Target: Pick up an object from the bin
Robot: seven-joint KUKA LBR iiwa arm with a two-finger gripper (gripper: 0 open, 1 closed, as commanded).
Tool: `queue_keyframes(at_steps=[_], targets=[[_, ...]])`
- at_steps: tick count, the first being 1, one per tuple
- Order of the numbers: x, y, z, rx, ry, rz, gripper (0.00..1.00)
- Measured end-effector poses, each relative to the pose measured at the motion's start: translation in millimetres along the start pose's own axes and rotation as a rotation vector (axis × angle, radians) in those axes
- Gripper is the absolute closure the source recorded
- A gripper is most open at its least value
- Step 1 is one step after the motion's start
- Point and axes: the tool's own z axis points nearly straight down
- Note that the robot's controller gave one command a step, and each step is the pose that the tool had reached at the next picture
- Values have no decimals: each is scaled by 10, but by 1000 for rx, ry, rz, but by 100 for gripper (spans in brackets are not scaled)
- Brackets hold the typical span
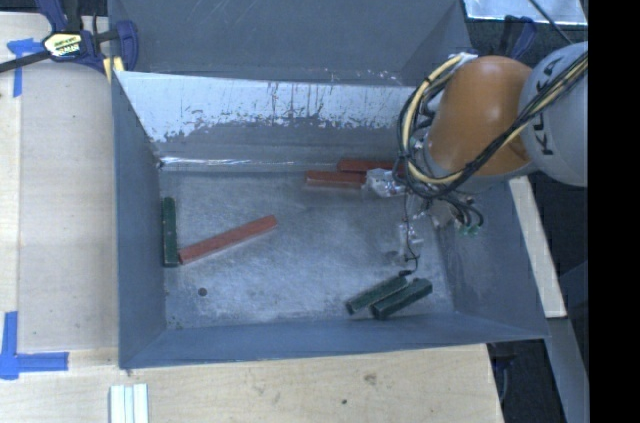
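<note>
A: What lies nearest the front of the bin (300, 343)?
B: Two dark green bars (390, 297), matte and square-edged, side by side. Their long axis runs across the bin, with the right ends tipped slightly back.
A: And the end effector (408, 254)?
B: It's just behind them, towards their right half. It seems to hold nothing, and I cannot tell how far open it is.
A: Farther back?
B: A reddish bar (230, 239) well to the left, and a red bar (335, 177) by the rear wall.
</note>
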Motion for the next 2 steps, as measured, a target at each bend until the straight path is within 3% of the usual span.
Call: queue_keyframes(at_steps=[1,2], targets=[[3,542,-44,-3,4,-62,0],[-46,763,-36,-3,4,-72,0]])
